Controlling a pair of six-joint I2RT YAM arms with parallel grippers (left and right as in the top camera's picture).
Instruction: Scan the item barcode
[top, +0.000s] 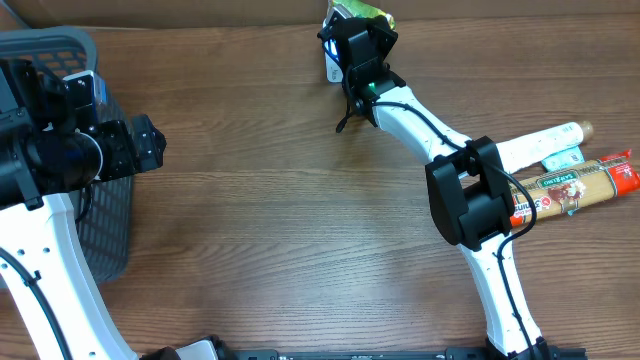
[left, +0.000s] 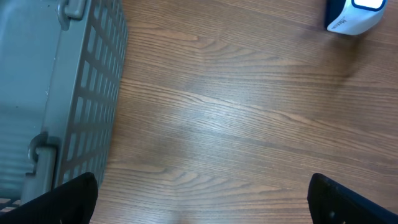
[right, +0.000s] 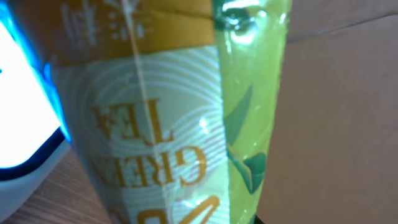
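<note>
Nearest us on the left, the left hand (left: 202, 199) hangs with its fingers spread as wide as they go and has hold of nothing. Bare worktop (top: 270, 220) lies under it, and the grey mesh basket (top: 112, 220) stands just beside it. Across on the right, beyond the right arm's elbow, a white tube (top: 540, 142) and a long packet with red ends (top: 585, 185) lie side by side on the worktop, close together.

Farther off, at the back edge, the right hand (top: 358, 28) is closed to a narrow gap on the tea packet (right: 161, 124). This yellow and green packet fills the right wrist view, with "GREEN TEA" reading upside down. The packet is held up off the worktop, just beside the white and blue scanner (left: 353, 17). The scanner's lit face glows at the left edge of that view. We cannot see a barcode on the packet.
</note>
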